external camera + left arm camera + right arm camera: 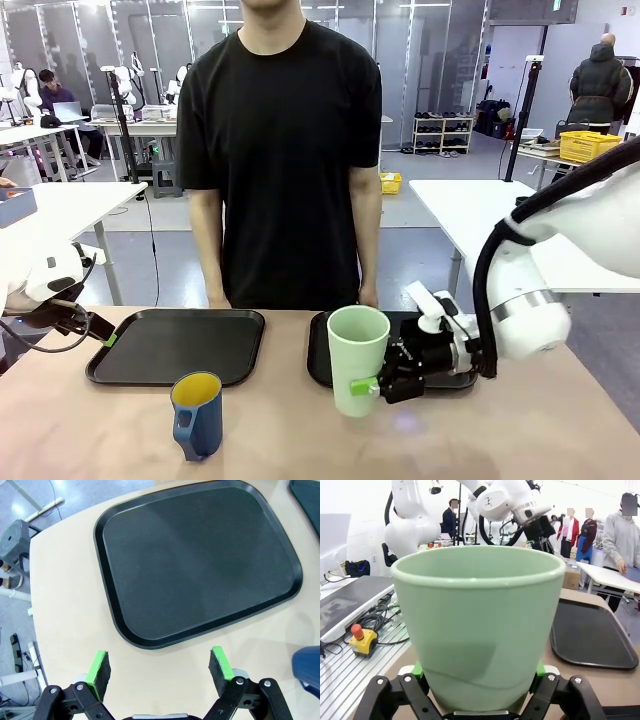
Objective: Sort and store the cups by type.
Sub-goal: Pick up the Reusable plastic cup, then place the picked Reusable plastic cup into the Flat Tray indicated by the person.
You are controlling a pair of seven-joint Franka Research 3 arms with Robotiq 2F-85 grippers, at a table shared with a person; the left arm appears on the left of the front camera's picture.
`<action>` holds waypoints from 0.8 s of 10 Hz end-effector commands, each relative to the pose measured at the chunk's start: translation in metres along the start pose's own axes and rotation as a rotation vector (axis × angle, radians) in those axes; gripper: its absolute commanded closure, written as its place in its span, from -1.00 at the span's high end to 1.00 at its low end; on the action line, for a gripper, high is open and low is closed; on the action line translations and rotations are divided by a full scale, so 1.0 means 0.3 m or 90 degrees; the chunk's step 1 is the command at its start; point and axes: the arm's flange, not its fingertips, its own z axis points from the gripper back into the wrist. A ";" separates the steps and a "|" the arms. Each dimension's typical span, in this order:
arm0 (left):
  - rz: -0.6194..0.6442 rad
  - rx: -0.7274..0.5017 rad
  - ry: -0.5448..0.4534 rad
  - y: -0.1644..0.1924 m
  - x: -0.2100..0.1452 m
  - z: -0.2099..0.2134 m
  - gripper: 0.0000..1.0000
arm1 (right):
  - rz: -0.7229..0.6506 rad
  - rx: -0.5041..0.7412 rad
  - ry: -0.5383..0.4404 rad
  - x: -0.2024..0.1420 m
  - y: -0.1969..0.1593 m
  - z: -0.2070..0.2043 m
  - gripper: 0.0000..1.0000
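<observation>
standing upright, mouth up, pale-green tumbler [358,350] clenched low in right jaws, left jaws spread wide

Two trays side by side, two cups nearer.
The left tray [178,345] and right tray [318,362] lie far on the table [300,440], before the person [280,150]. The mug [197,413] stands near, in front of the left tray. The tumbler [357,360] is to its right, at the right tray's left end.

Lab hall: rows of white worktables [475,205]
</observation>
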 end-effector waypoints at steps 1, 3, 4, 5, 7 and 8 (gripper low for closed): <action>-0.002 0.001 -0.003 0.005 0.000 0.001 1.00 | -0.009 -0.029 0.007 0.072 0.044 0.002 0.39; -0.002 0.001 -0.003 0.005 0.000 0.001 1.00 | 0.008 -0.059 0.009 0.079 0.049 0.015 0.39; -0.002 0.001 -0.003 0.005 0.000 0.001 1.00 | 0.010 -0.015 0.007 0.077 0.038 0.013 0.39; -0.002 0.001 -0.003 0.005 0.000 0.001 1.00 | 0.010 -0.015 0.007 0.077 0.038 0.013 0.39; -0.002 0.001 -0.003 0.005 0.000 0.001 1.00 | 0.010 -0.015 0.007 0.077 0.038 0.013 0.39; -0.002 0.001 -0.003 0.005 0.000 0.001 1.00 | 0.010 -0.015 0.007 0.077 0.038 0.013 0.39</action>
